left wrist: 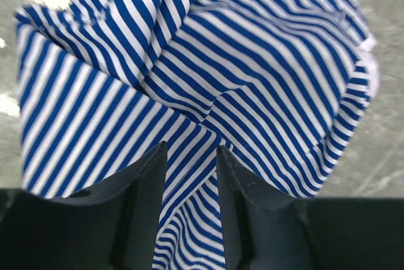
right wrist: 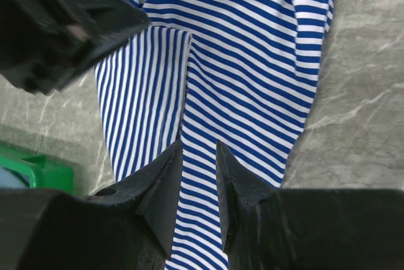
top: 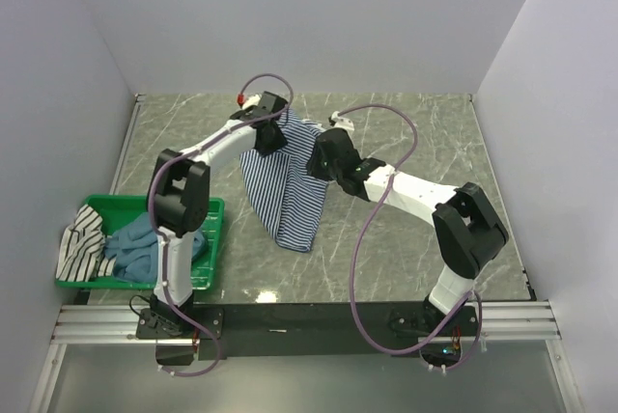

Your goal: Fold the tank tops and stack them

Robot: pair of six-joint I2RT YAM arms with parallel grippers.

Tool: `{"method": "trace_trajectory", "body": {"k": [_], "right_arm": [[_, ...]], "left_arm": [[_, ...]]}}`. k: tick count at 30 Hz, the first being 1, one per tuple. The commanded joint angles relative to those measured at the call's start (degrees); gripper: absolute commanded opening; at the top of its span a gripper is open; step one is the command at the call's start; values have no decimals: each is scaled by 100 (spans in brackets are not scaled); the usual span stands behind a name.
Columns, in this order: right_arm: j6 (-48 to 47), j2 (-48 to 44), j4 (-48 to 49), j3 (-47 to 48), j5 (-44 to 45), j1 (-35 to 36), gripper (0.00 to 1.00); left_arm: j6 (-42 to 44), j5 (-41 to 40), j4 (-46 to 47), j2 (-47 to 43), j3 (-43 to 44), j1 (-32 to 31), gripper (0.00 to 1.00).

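The navy-and-white striped tank top (top: 287, 199) lies rumpled on the marble table (top: 415, 133), wide at the far end and narrowing toward me. My left gripper (top: 268, 140) is over its far left corner. In the left wrist view its jaws (left wrist: 191, 147) stand apart with striped cloth (left wrist: 252, 62) running between them. My right gripper (top: 323, 157) is at the far right edge. Its jaws (right wrist: 199, 144) also stand apart astride flat stripes (right wrist: 252, 49). The teal-blue tank top (top: 135, 244) and the black-and-white striped one (top: 82, 239) sit in the basket.
A green plastic basket (top: 216, 212) stands at the near left by the left arm's base; its corner (right wrist: 31, 169) shows in the right wrist view. The left gripper's body (right wrist: 63, 24) fills that view's upper left. Grey walls enclose the table.
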Motion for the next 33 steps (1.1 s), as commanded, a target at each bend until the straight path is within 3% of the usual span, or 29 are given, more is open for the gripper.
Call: {"method": "trace_trajectory", "body": {"k": [1, 4, 15, 24, 33], "right_arm": [[1, -215, 105, -173, 213, -92, 35], [-8, -408, 210, -455, 248, -145, 34], [62, -778, 404, -948, 38, -330, 33], [36, -901, 430, -1089, -24, -339, 31], [27, -1006, 465, -1186, 20, -339, 30]], "left_arm": [[-341, -551, -572, 206, 505, -336, 44], [-603, -998, -816, 398, 795, -495, 49], [-1158, -1474, -1459, 1084, 1438, -680, 49], [-1246, -1395, -1354, 1296, 1499, -680, 50], [-1211, -1263, -1125, 892, 1359, -733, 49]]}}
